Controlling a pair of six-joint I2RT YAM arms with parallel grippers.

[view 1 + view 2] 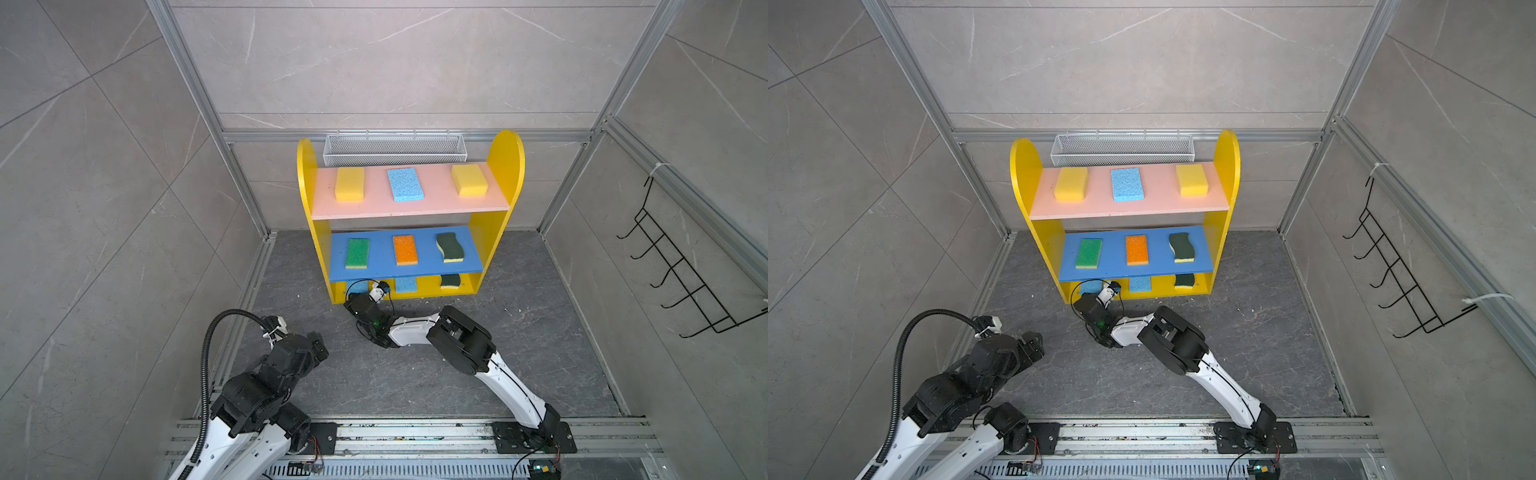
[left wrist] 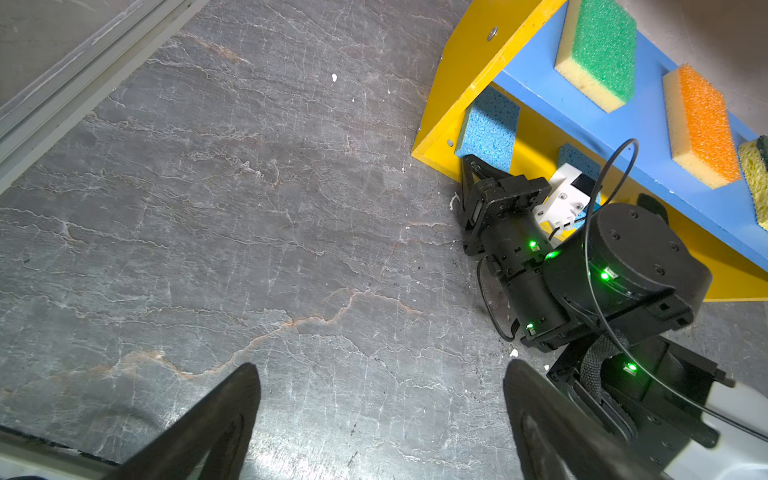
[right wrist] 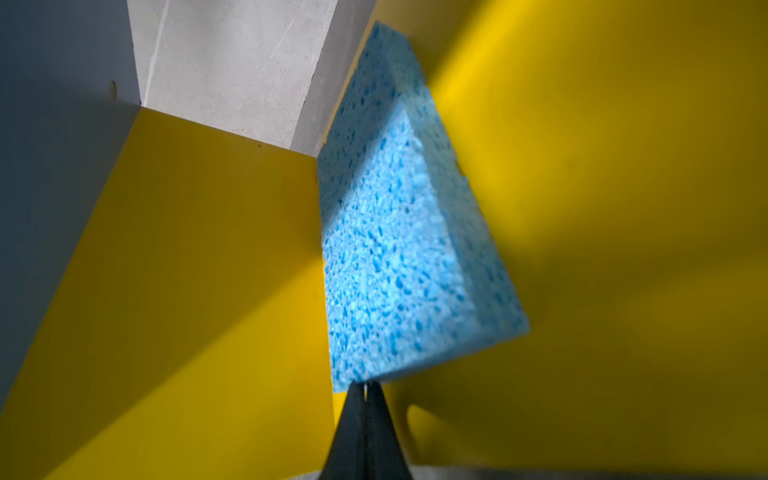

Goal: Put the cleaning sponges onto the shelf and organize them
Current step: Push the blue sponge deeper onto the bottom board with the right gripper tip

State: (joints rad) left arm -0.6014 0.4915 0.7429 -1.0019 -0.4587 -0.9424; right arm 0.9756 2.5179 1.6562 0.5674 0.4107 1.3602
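closed right gripper (image 3: pixel 365 388) meets edge of blue sponge (image 3: pixel 399 249) on shelf (image 3: pixel 623 208) bottom.

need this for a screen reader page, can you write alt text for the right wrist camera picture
A light blue sponge fills the middle of the picture, lying inside the yellow shelf. The shut tips of the right gripper point at its near edge, and a strip of grey wall shows behind.

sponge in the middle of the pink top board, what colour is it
Light blue sponge, clearest in a top view.
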